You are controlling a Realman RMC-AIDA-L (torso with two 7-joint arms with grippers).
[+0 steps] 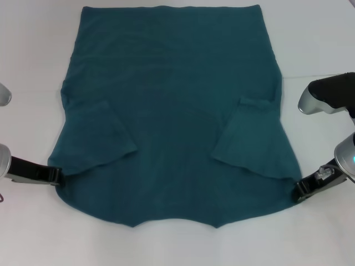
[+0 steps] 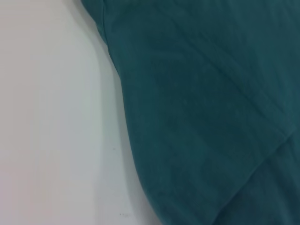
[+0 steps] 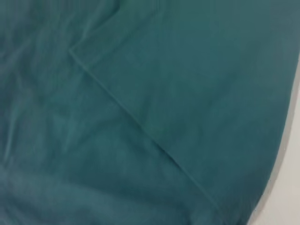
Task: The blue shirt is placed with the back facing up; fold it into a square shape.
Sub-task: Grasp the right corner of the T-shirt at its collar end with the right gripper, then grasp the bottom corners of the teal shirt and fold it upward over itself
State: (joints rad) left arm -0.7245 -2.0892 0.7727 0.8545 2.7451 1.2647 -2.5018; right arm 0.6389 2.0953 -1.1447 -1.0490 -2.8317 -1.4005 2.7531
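Blue shirt (image 1: 172,116) lies spread at frame centre, both sleeves already folded inward. Left gripper (image 1: 55,176) and right gripper (image 1: 298,190) sit at its lower side edges; the left pinches the cloth, the right's grip state can't be told. Next, presumably: side edges pinched and folded inward together.

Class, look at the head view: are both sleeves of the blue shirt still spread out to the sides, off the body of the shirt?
No: both sleeves of the blue shirt lie folded inward on top of its body.

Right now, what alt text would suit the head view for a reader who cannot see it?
A blue shirt lies flat on a white table, sleeves folded inward. The left gripper and right gripper meet its near side edges.
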